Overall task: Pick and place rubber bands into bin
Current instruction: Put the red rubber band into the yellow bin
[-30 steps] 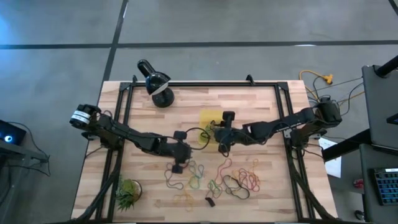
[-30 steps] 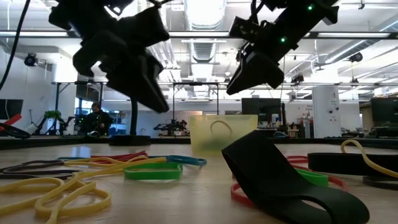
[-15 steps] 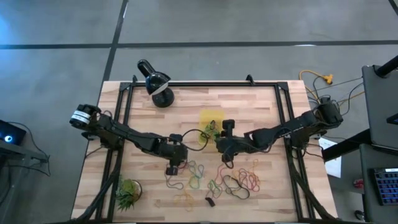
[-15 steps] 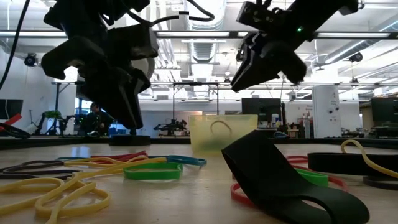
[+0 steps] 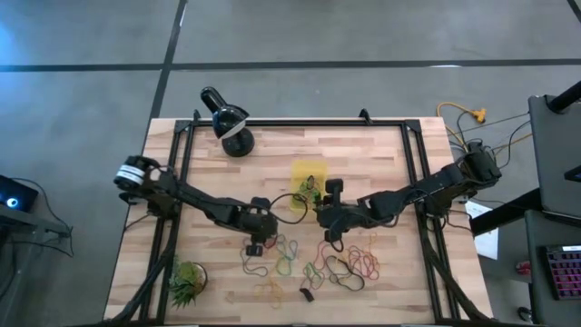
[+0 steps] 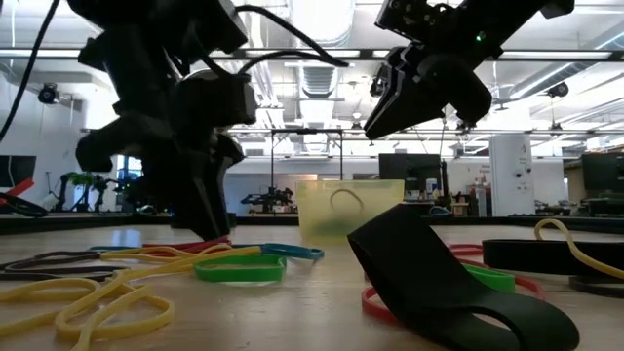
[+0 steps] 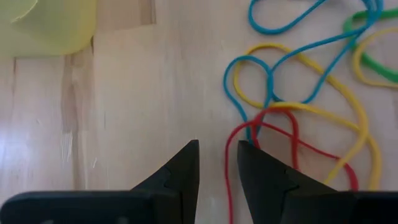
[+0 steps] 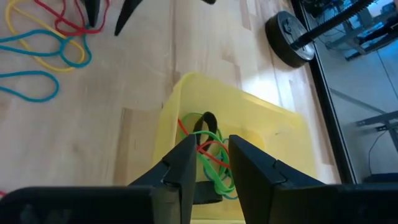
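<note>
The left gripper (image 7: 217, 163), jaws narrowly parted and empty, hangs just beside a red rubber loop (image 7: 273, 134) on the table. The right gripper (image 8: 210, 163), narrowly parted and empty, hovers above the small yellow plastic bin (image 8: 273, 134) holding tangled bands (image 8: 208, 152).

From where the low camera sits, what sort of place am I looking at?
Probably a robotics lab or workshop: a butcher-block wooden table framed by black metal rails, exposed silver ceiling ducts, and further workbenches with equipment in the open hall behind.

A robotics lab or open workshop hall. Beyond the wooden desk (image 6: 312, 292) the low view shows a wide room with exposed ceiling ducts (image 6: 322, 73), long strip lights, black metal frames (image 6: 292, 156), monitors (image 6: 405, 166) and other work stations on a grey concrete floor (image 5: 363, 32).
</note>
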